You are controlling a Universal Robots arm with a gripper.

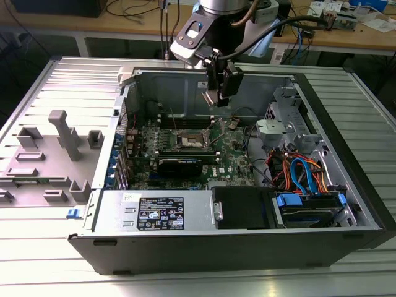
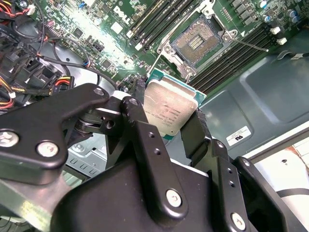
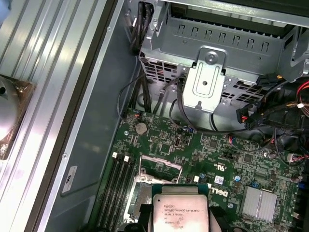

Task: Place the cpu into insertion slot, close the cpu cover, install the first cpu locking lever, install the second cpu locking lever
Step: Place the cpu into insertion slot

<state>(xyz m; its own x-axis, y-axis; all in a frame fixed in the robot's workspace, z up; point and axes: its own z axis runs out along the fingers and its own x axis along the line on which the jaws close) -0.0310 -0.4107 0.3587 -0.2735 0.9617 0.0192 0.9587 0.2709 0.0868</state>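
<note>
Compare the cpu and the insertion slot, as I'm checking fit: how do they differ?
The cpu is held in the hand above the green board; the insertion slot sits set into it. The cpu shows a silvery metal top; the insertion slot shows a dark, uncovered centre. Both are square.

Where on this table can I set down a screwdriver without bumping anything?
The ribbed table is bare beyond the grey fixture, at the exterior view's left, and in the strip before the computer case. Inside the case it is crowded: cables, and the gripper holding the cpu over the circuit board near the insertion slot.
</note>
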